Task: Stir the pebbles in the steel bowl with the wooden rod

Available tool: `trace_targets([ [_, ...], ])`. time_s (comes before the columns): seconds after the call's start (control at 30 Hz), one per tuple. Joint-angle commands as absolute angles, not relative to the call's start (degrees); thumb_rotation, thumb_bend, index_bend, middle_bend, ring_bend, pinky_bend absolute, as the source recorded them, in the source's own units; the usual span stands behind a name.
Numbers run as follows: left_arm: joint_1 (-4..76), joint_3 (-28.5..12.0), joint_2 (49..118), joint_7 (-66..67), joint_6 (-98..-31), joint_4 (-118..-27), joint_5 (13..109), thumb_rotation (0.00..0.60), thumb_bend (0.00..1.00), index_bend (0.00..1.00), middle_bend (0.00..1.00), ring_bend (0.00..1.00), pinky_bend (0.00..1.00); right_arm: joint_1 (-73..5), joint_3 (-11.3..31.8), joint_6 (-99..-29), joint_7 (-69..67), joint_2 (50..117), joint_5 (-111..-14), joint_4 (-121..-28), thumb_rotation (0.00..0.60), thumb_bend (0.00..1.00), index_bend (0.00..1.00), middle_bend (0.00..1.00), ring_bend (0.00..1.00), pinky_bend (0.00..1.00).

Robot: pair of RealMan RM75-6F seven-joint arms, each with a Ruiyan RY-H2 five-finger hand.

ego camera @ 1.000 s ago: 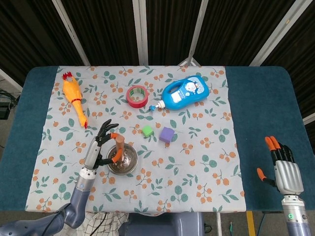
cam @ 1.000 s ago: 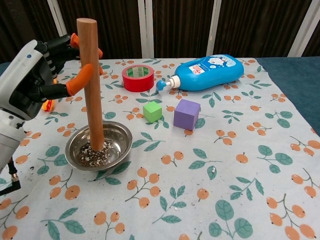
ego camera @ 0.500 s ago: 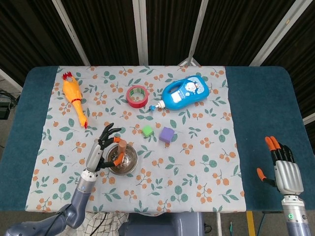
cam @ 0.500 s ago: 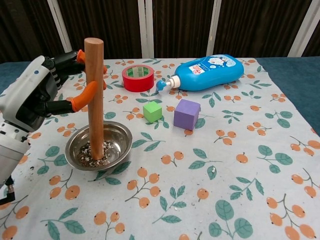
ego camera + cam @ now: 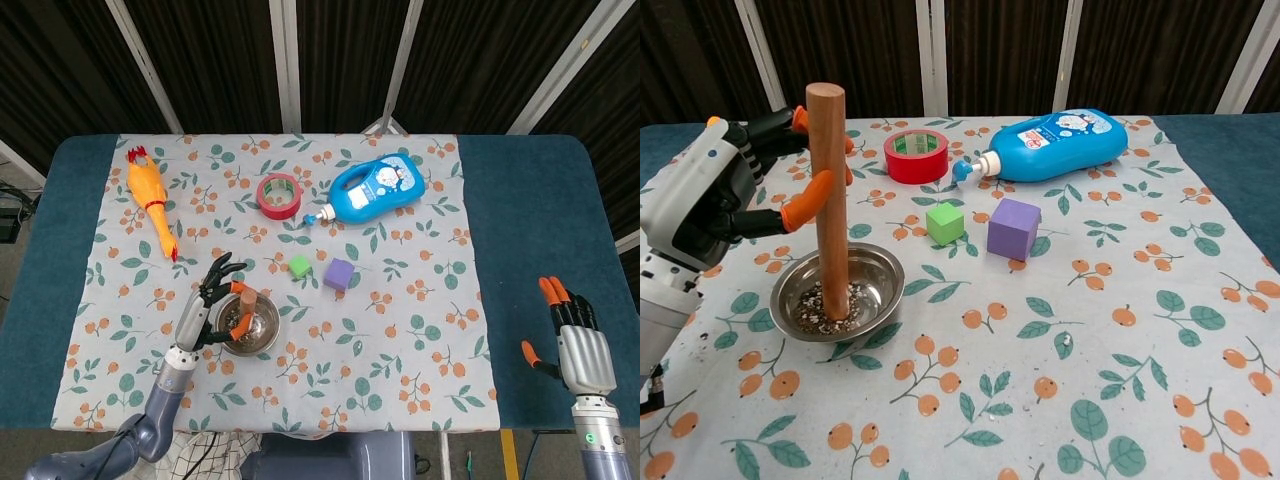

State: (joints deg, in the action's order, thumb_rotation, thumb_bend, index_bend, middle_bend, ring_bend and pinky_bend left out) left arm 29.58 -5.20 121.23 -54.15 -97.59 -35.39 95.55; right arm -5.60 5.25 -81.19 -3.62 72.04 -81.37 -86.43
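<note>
A steel bowl (image 5: pixel 875 272) (image 5: pixel 266 327) holding small pebbles (image 5: pixel 815 308) sits on the floral cloth at the front left. A wooden rod (image 5: pixel 829 200) (image 5: pixel 246 301) stands upright in it, its lower end in the pebbles. My left hand (image 5: pixel 715 195) (image 5: pixel 210 303) holds the rod near its upper half, an orange-tipped thumb and finger pressed against it, other fingers spread. My right hand (image 5: pixel 572 338) hovers over the table's front right part, fingers apart, holding nothing; the chest view does not show it.
Behind the bowl lie a green cube (image 5: pixel 945 223), a purple cube (image 5: pixel 1014 228), a red tape roll (image 5: pixel 916 156) and a blue bottle (image 5: pixel 1060 144) on its side. A rubber chicken (image 5: pixel 150 198) lies at the far left.
My left hand and the rod have shifted slightly down within the bowl; the rod stays upright. The right hand has not moved.
</note>
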Motion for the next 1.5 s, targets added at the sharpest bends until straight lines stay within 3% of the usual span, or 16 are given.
trace_targets([
  [0.03,29.4,-5.0,121.9,-55.2,-97.7,-33.9,95.3,0.600,0.97,0.59,0.67,0.18,0.00,-5.6,5.3,-81.2,-3.6,72.0,-81.3,-86.5,0.600,0.35,0.00,0.00,0.00,0.00],
  [0.4,30.0,-4.8,122.9,-56.2,-98.9,-31.6,95.1,0.600,0.97,0.59,0.67,0.18,0.00,-5.5,5.3,-81.2,-3.6,71.9,-81.2,-86.8,0.600,0.35,0.00,0.00,0.00,0.00],
  [0.83,34.1,-7.4,120.1,-52.9,-101.6,-38.6,95.7,0.600,0.97,0.59,0.67,0.18,0.00,-5.5,5.3,-81.2,-3.9,71.8,-81.2,-86.8,0.600,0.35,0.00,0.00,0.00,0.00],
  [1.5,31.3,-4.6,122.1,-55.0,-99.4,-34.0,94.4,0.600,0.97,0.59,0.67,0.18,0.00,-5.6,5.5,-80.8,-3.6,71.9,-80.7,-87.0,0.600,0.35,0.00,0.00,0.00,0.00],
])
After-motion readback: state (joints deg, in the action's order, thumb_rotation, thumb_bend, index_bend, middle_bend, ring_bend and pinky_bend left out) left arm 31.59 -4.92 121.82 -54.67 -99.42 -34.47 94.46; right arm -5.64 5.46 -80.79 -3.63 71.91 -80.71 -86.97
